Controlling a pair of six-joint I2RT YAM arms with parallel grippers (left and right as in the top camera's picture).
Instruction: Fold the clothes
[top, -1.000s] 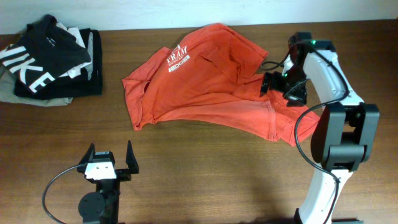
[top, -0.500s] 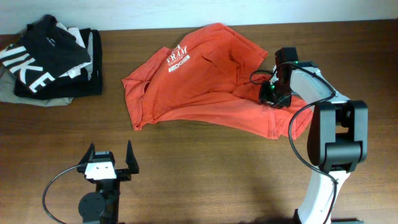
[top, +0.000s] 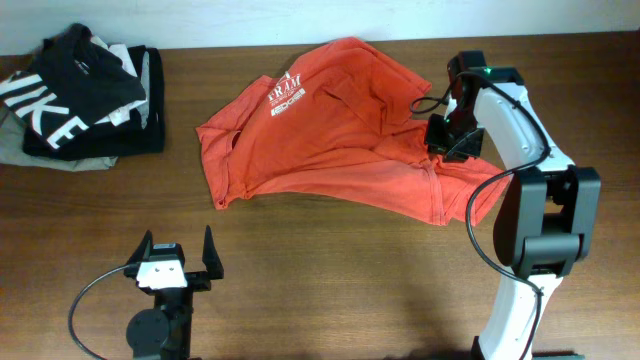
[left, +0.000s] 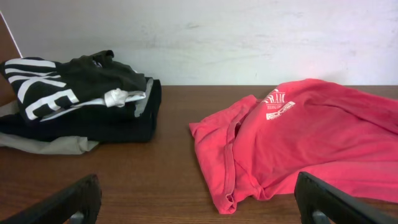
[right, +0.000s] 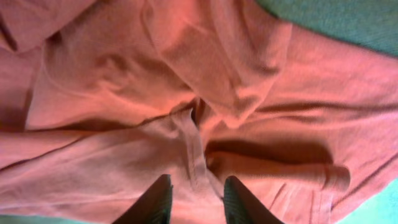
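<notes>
The clothes, a red-orange T-shirt (top: 330, 140) with white lettering, lie crumpled and spread across the back middle of the table. My right gripper (top: 441, 140) hovers over the shirt's right part. In the right wrist view its fingers (right: 160, 199) stand close together, with a gap and nothing pinched between them. My left gripper (top: 178, 256) rests near the front left, wide open and holding nothing. The left wrist view has the shirt (left: 311, 137) lying ahead to the right, apart from the left gripper (left: 199, 196).
A pile of folded garments (top: 80, 100), with a black one with big white letters on top, sits at the back left corner, and the left wrist view has the same pile (left: 81, 93) against the wall. The right arm's base (top: 447, 358) stands at the right.
My right gripper went from wide open to part open, holding nothing. It dipped left onto the cloth, then drew slightly back right. The left arm has not moved.
</notes>
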